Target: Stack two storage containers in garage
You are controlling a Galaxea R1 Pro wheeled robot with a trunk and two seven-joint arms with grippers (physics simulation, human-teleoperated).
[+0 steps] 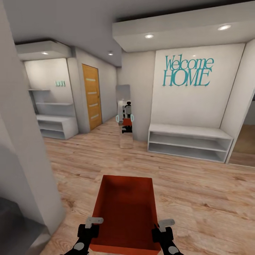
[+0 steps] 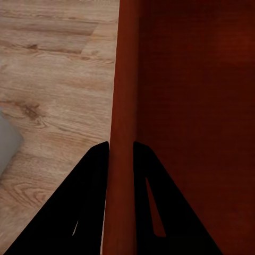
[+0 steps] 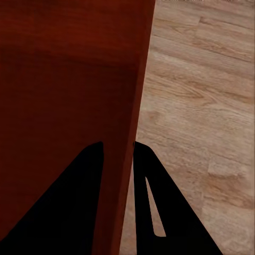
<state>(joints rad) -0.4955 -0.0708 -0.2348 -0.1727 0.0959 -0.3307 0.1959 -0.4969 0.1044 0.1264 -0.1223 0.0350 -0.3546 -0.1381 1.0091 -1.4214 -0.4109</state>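
Observation:
One orange-red open-top storage container (image 1: 125,209) hangs in front of me above the light wood plank floor, held by both arms. My left gripper (image 1: 92,226) is shut on its left wall near the close corner. In the left wrist view the black fingers (image 2: 93,175) pinch that thin wall (image 2: 123,95) from both sides. My right gripper (image 1: 163,228) is shut on the right wall, and the right wrist view has its fingers (image 3: 87,175) clamped over the rim (image 3: 139,79). The inside of the container (image 2: 191,106) looks empty.
A grey wall corner (image 1: 21,141) stands close on my left. Ahead are a tall mirror (image 1: 124,141) with my reflection, a white bench shelf (image 1: 187,141) under a "Welcome HOME" sign, a white shelf unit (image 1: 56,125), and an orange-wood door (image 1: 90,96) at the back left.

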